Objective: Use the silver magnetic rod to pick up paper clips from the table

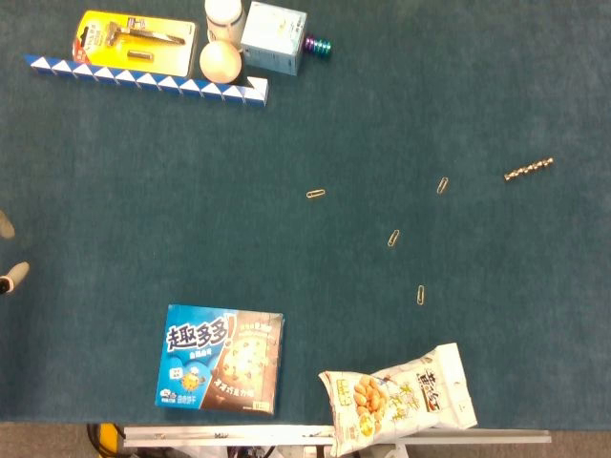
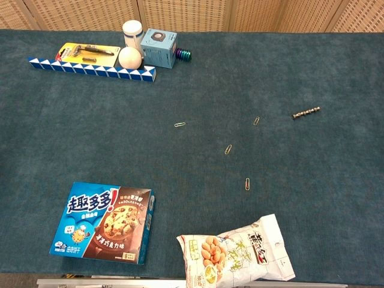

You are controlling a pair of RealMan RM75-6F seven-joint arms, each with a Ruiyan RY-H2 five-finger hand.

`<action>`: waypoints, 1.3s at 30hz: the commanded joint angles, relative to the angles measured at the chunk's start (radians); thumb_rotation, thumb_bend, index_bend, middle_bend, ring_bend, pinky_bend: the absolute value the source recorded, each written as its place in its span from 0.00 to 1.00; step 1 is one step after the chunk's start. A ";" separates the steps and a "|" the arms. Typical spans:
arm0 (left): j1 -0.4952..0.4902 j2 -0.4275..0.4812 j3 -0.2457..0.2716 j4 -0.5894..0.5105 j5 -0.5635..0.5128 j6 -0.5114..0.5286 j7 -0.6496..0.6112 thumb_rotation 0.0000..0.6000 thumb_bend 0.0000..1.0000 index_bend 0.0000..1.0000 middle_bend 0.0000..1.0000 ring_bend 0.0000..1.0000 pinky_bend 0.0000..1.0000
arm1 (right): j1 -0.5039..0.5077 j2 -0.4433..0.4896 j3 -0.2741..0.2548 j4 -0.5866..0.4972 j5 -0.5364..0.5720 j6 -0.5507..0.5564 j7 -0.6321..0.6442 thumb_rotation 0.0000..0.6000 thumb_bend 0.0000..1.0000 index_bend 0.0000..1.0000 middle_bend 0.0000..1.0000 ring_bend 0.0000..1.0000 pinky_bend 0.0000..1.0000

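Observation:
The silver magnetic rod (image 1: 529, 171) (image 2: 306, 112), a short beaded bar, lies at the right of the dark green table (image 1: 143, 210). Several gold paper clips are scattered in the middle: one to the left (image 1: 316, 194) (image 2: 179, 125), one nearest the rod (image 1: 442, 185) (image 2: 257, 120), one lower (image 1: 393, 238) (image 2: 228, 149), and one closest to the front (image 1: 421, 294) (image 2: 246, 183). Only two fingertips of my left hand (image 1: 10, 253) show at the left edge of the head view, spread apart with nothing between them. My right hand does not show in either view.
A blue cookie box (image 1: 221, 358) and a snack bag (image 1: 401, 396) lie near the front edge. At the back left sit a blue-and-white zigzag strip (image 1: 143, 81), a yellow pack (image 1: 134, 43), a white ball (image 1: 221, 61), a white jar (image 1: 224, 14) and a pale blue box (image 1: 274, 38).

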 commanded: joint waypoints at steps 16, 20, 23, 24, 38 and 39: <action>0.010 0.004 0.007 0.000 -0.003 0.002 -0.002 1.00 0.03 0.52 0.42 0.31 0.46 | 0.023 -0.002 0.016 0.036 -0.015 0.000 0.055 1.00 0.00 0.37 0.32 0.24 0.35; 0.008 -0.003 0.011 0.003 0.011 0.004 0.001 1.00 0.03 0.52 0.42 0.31 0.46 | 0.055 0.004 0.030 0.057 -0.012 -0.033 0.011 1.00 0.05 0.41 0.31 0.24 0.37; 0.006 -0.003 0.014 0.002 0.005 -0.008 0.004 1.00 0.03 0.52 0.42 0.31 0.46 | 0.093 0.011 0.043 0.073 -0.013 -0.076 0.005 1.00 0.06 0.43 0.29 0.22 0.37; 0.005 -0.003 0.013 0.001 0.006 -0.009 0.007 1.00 0.03 0.52 0.42 0.31 0.46 | 0.109 0.009 0.050 0.084 -0.013 -0.092 0.008 1.00 0.07 0.44 0.28 0.21 0.37; 0.012 0.002 0.015 0.004 0.012 0.003 -0.018 1.00 0.03 0.52 0.42 0.31 0.46 | 0.259 -0.079 0.099 0.245 0.077 -0.290 -0.012 1.00 0.18 0.55 0.21 0.13 0.26; 0.012 0.003 0.015 0.004 0.012 0.004 -0.019 1.00 0.03 0.52 0.42 0.31 0.46 | 0.265 -0.087 0.100 0.256 0.089 -0.305 -0.017 1.00 0.19 0.55 0.20 0.12 0.26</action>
